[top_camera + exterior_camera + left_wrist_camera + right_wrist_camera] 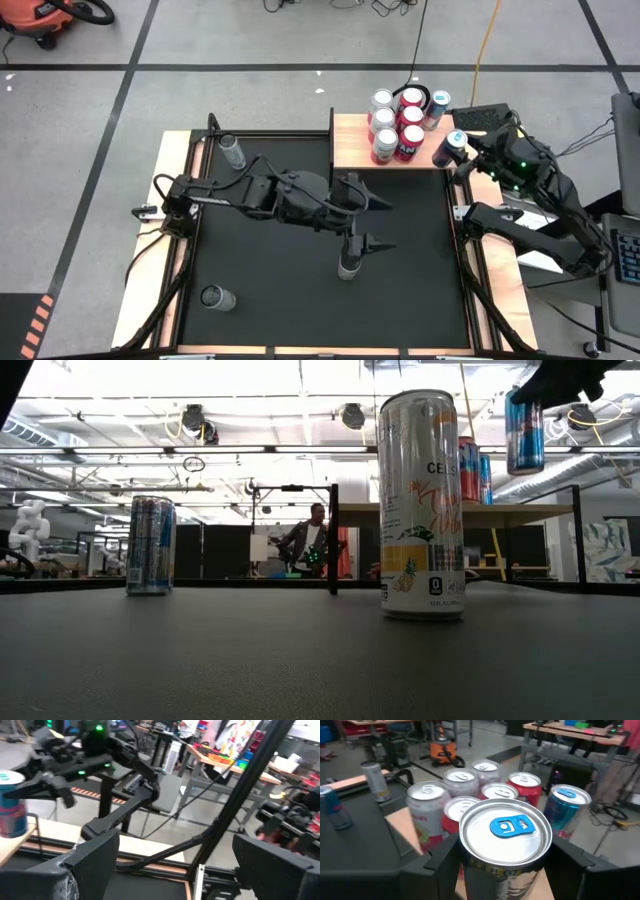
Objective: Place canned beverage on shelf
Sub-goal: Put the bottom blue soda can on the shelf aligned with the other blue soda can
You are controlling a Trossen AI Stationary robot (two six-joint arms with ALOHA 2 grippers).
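The black-topped table [300,300] carries loose cans; at its far right corner stands the small light-wood shelf [348,140] on a black frame, already crowded with silver and red cans [397,125]. The right tool [458,150] pinches a blue slim aluminium can with a blue pull-tab [506,845] by its sides, held upright just above the shelf's near right edge. Thin-walled and slick, it looks to me easily dented, best gripped mid-body with modest squeeze. The left tool [368,222] hangs spread wide above a tall pale can [348,265] mid-table.
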